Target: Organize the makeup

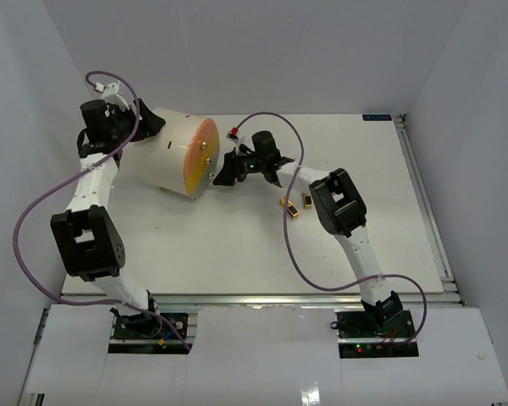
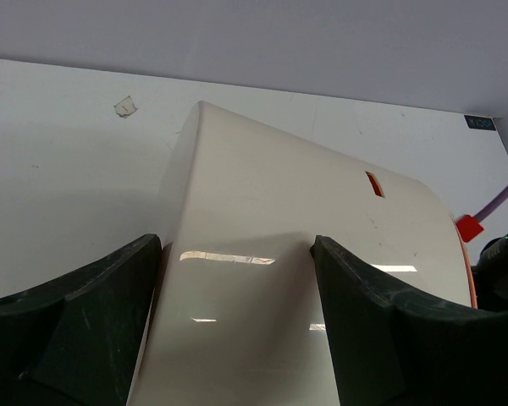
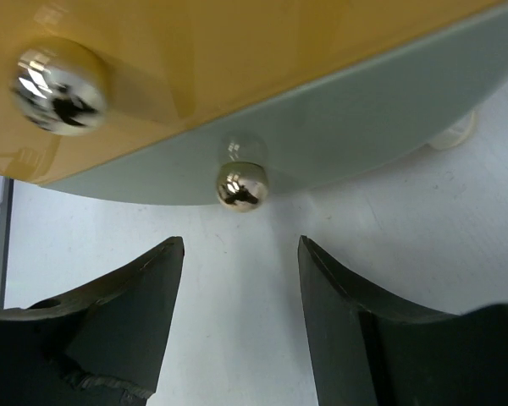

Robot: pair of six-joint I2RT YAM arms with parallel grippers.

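Bracing the big cream cylinder with orange-yellow drawer fronts (image 1: 171, 156), the left gripper (image 2: 237, 254) sits with jaws wide astride its wall, and a drawer-opening step seems in hand: the right gripper (image 3: 241, 245), jaws apart and empty, faces a small silver ball knob (image 3: 242, 186) and would need to advance and close on it, while the gold-and-black lipstick tubes (image 1: 295, 212) lie on the white table (image 1: 237, 254) beside its arm.

Drawer cylinder far left, lipsticks right of it

I see the cylinder (image 1: 173, 152) on its side on the surface (image 1: 237, 254), left claw (image 1: 148, 121) behind it, right claw (image 3: 240, 262) before its drawer knob (image 3: 241, 186). Two lipstick tubes (image 1: 306, 201) lie further right.
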